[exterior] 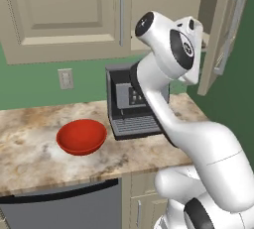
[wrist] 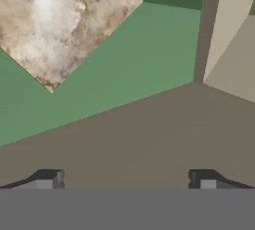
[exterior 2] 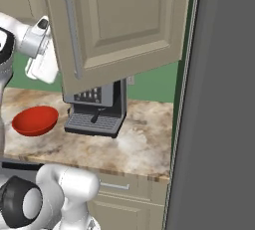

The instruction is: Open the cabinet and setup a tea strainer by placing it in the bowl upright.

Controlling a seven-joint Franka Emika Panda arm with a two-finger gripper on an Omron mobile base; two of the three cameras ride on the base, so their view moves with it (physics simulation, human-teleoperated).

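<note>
The cabinet (exterior: 64,10) hangs over the counter with its left door shut. Its right door (exterior: 223,39) is swung wide open and fills the top of the right base view as a beige panel (exterior 2: 124,20) with a silver bar handle (exterior 2: 72,35). My hand is raised beside that opening. In the hand view my gripper (wrist: 127,180) is open, its fingertips (wrist: 47,179) far apart with nothing between them, facing a flat brown cabinet surface. The red bowl (exterior: 82,136) (exterior 2: 35,119) sits empty on the counter, left of the coffee machine. The tea strainer is out of view.
A black coffee machine (exterior: 131,106) (exterior 2: 97,107) stands on the marble counter (exterior: 30,153) under the cabinet. A wall socket (exterior: 65,78) is on the green wall. A tall grey panel (exterior 2: 219,104) bounds the right side. Lower cupboard doors (exterior 2: 124,199) lie below the counter.
</note>
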